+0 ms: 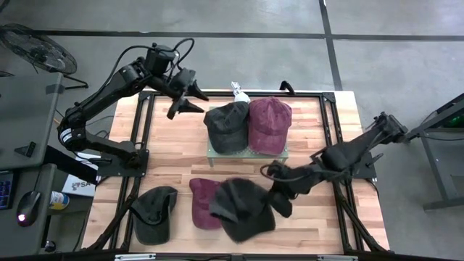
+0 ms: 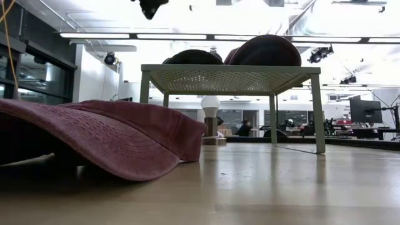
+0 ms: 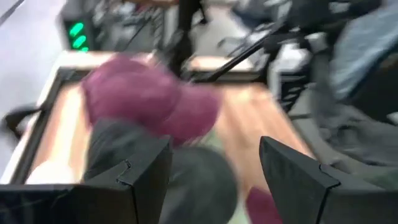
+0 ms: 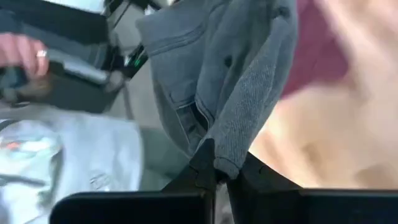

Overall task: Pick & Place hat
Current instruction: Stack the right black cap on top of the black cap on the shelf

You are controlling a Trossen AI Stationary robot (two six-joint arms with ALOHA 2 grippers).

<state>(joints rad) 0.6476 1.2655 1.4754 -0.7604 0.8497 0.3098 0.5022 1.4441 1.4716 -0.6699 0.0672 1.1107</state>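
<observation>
My right gripper (image 1: 279, 197) is shut on a dark grey hat (image 1: 243, 210) over the near middle of the table. Beside and partly under that hat, a maroon hat (image 1: 201, 204) rests brim-down on the wood (image 2: 106, 137). Another dark hat (image 1: 156, 214) lies at the near left. On the small raised rack (image 1: 246, 152) sit a dark hat (image 1: 226, 125) and a maroon hat (image 1: 270, 123). My left gripper (image 1: 185, 98) hovers open, high off the rack's far left corner, pointing toward those two hats (image 3: 217, 186). My right gripper pinches a fold of the grey hat's cloth (image 4: 219, 163) at its edge between its two fingertips. The fingers slant down from the table's right side. The rest of the hat spreads out beyond the fingers, and the low view shows no part of it on the table.
Black frame rails run along the table's edges (image 1: 341, 210). A white lamp-like object (image 1: 239, 93) stands behind the rack. A person's hand (image 4: 25, 50) shows in the room beyond the table. Bare wood lies right of the rack (image 1: 319, 130).
</observation>
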